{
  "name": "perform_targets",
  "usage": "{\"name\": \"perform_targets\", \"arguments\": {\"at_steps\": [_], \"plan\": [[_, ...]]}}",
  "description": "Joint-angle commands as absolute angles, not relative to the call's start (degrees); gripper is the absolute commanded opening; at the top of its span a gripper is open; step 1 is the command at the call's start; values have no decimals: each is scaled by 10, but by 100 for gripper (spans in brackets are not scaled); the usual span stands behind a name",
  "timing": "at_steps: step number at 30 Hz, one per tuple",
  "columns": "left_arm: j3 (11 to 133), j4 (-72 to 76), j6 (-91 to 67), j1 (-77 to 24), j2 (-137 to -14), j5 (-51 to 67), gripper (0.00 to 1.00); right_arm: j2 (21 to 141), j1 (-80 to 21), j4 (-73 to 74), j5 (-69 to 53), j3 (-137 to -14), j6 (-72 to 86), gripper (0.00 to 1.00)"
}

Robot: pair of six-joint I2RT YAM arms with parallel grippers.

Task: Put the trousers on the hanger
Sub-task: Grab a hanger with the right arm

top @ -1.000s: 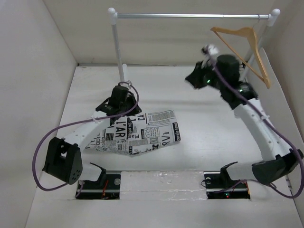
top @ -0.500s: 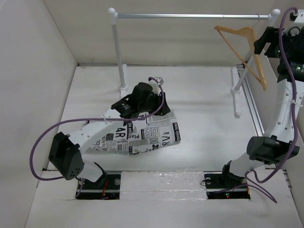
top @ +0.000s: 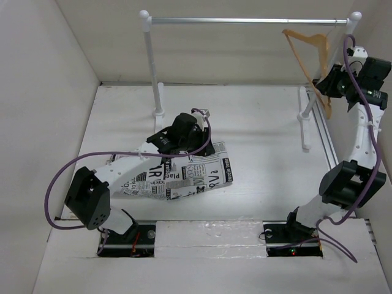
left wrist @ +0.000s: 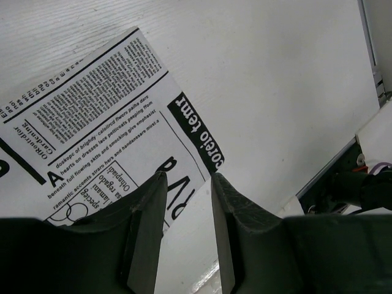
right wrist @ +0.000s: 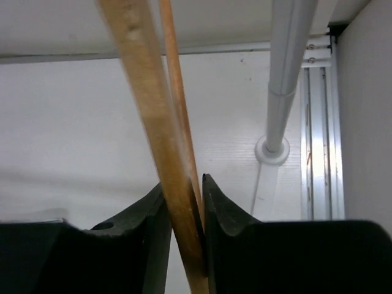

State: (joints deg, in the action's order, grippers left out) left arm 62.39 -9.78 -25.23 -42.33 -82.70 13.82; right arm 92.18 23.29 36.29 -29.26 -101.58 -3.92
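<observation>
Nearest, flat on the table [top: 263, 141] by the left base: the trousers [top: 196, 174]. Just above their printed corner, the left gripper [left wrist: 187, 180], jaws slightly apart, holding nothing. Far right, under the rail [top: 245, 20] end: the right gripper [right wrist: 182, 184], clamped on the hanger [top: 306, 44].

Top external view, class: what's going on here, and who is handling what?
The right gripper has its jaws shut on the wooden hanger, which hangs at the right end of the rail. The left gripper is poised over the trousers, jaws open and empty. The trousers lie flat on the table. Nothing is on the hanger yet.
</observation>
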Motion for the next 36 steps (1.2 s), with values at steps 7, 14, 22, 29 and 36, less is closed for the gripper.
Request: {"name": "perform_targets", "arguments": {"at_steps": [7,14,22,29,36], "plan": [[659,-96,-242,-423,-834,152,31,860,174,244,-230,-999,-37,0],[749,-134,-249,-423,-842,171,45,835,124,249,-141,-1051,-34,0],[916,-194,-254,-423,-876,192,53,767,91,244,-119,-908,-55,0],[1061,-210,-269,-423,-946,233,56,723,61,185,-97,-799,-78,0],[1147,-213,-288,-423,-1019,259,57,725,66,149,-122,-769,-85,0]]}}
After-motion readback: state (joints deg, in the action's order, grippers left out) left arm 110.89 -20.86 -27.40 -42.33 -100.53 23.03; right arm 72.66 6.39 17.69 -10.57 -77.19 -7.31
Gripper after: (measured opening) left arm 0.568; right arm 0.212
